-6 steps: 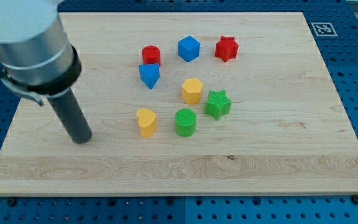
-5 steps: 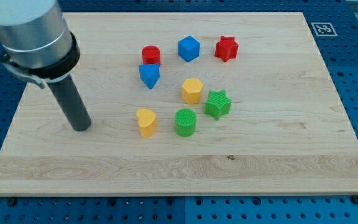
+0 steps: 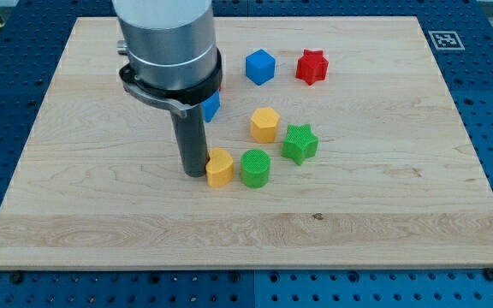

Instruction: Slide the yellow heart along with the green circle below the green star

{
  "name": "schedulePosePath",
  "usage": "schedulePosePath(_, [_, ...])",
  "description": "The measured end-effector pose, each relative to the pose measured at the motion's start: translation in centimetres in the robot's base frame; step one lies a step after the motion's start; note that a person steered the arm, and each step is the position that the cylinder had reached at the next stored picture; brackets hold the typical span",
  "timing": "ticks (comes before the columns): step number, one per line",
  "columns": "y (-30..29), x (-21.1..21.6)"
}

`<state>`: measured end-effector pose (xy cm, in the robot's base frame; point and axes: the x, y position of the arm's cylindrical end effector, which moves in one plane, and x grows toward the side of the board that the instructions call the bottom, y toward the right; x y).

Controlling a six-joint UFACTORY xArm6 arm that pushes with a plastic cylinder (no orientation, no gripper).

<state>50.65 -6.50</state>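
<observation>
The yellow heart (image 3: pixel 220 168) lies near the board's middle, with the green circle (image 3: pixel 255 168) just to its right, close or touching. The green star (image 3: pixel 299 143) is up and to the right of the circle. My tip (image 3: pixel 194 172) rests on the board against the heart's left side. The arm's grey body hides part of the blue block (image 3: pixel 211 105) behind it.
A yellow hexagon (image 3: pixel 264 125) sits above the green circle. A blue cube (image 3: pixel 260 67) and a red star (image 3: pixel 311 66) lie near the view's top. The wooden board (image 3: pixel 383 205) has a marker tag (image 3: pixel 443 39) at its top right corner.
My tip has swept from the board's left side to the right and reached the yellow heart. The heart has shifted right, closing the gap to the green circle. The red cylinder is now hidden.
</observation>
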Motion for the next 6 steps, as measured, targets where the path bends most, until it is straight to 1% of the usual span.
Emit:
schedulePosePath(2, [2.5, 0.1])
schedulePosePath(3, [3.4, 1.0])
schedulePosePath(5, [3.7, 3.6])
schedulePosePath(6, [3.7, 3.6])
